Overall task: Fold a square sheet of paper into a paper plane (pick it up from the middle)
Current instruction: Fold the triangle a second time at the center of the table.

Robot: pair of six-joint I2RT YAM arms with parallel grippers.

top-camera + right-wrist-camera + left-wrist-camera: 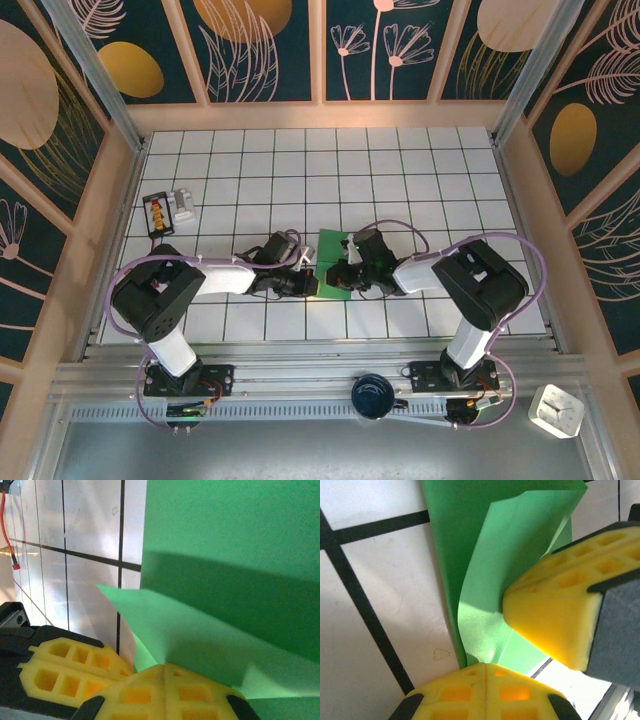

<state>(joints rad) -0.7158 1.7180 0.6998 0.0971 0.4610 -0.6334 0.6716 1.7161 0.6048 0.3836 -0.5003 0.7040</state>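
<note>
Sheet status: green sheet [333, 248] lies mid-counter [400, 180] between both arms, one flap curled up. I see left claw [312, 284] pinched fully together on sheet's left side. Right claw [342, 272] likewise closed, nipping raised flap. Claws just beside each other.

- You've got the square sheet of paper [330, 246], green, lying mid-table [400, 180] on the white tiles, w/ both arms partly covering its near half.
- L gripper [310, 284] reaches in from the left, tips at the sheet's near-left edge, closed.
- R gripper [342, 272] reaches in from the right over the sheet, closed too; the 2 tips sit just beside each other.
- Far left: small black box [157, 214] w/ orange bits, white block [184, 206] right next to it.
- Near rail: dark blue round thing [372, 394]; white clock [556, 410] at the near-right corner.
</note>
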